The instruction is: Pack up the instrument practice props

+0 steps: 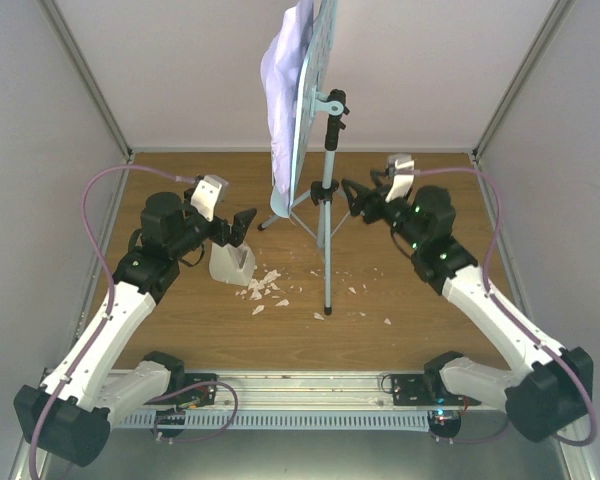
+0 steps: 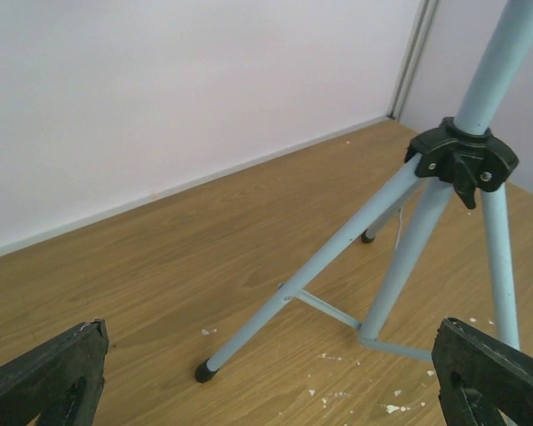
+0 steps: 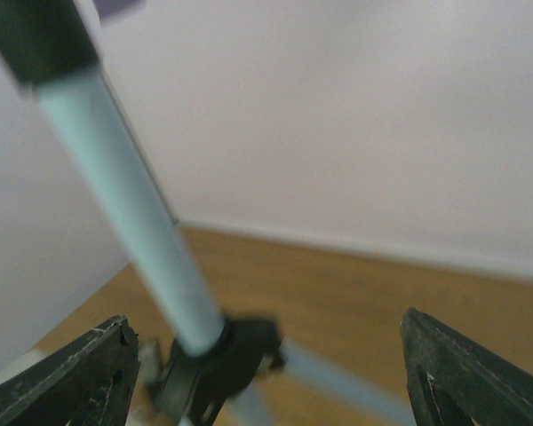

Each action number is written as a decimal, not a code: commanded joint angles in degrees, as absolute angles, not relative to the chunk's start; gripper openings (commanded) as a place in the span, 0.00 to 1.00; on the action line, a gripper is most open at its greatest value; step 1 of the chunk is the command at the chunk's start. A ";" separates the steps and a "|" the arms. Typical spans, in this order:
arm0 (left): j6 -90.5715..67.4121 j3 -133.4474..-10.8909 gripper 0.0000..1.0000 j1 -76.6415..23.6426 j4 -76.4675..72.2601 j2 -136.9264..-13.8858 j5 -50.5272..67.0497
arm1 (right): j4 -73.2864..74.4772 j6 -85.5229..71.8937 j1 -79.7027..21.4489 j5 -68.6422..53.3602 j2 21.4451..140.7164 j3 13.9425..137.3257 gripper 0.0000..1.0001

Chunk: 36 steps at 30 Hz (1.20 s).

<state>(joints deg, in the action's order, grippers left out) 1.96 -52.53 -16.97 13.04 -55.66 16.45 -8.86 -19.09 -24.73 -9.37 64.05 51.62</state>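
The light-blue music stand (image 1: 327,215) stands upright mid-table on its tripod, with its perforated desk (image 1: 313,95) at the top. Lilac sheet-music pages (image 1: 282,85) hang on the desk's left face. The white metronome (image 1: 231,265) sits left of the stand. My left gripper (image 1: 236,228) is open and empty just above and behind the metronome, facing the tripod legs (image 2: 338,253); its fingers (image 2: 44,377) frame them. My right gripper (image 1: 357,200) is open and empty right of the pole (image 3: 129,209). The black tripod hub (image 3: 218,368) lies between its jaws' line, not touched.
White crumbs (image 1: 267,288) are scattered on the wooden floor in front of the stand, and some show in the left wrist view (image 2: 391,406). White walls enclose the table at the back and both sides. A metal rail (image 1: 300,385) runs along the near edge.
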 commanded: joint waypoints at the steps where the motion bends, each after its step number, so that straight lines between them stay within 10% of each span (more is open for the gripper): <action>1: 1.28 -52.04 0.99 -16.52 10.59 -54.81 12.97 | -0.63 -27.90 -32.27 4.51 60.28 45.55 0.75; 15: 1.11 -52.13 0.99 -16.53 11.12 -55.19 12.15 | 2.89 -27.00 -42.78 14.44 71.10 51.58 0.66; 28: 2.00 -51.37 0.99 -16.55 10.01 -54.48 14.69 | 3.01 -22.29 -44.53 21.25 74.78 53.50 0.01; 36: 0.44 -54.64 0.95 -19.70 4.98 -59.95 37.49 | -3.13 -5.83 -33.68 -0.13 65.79 47.78 0.01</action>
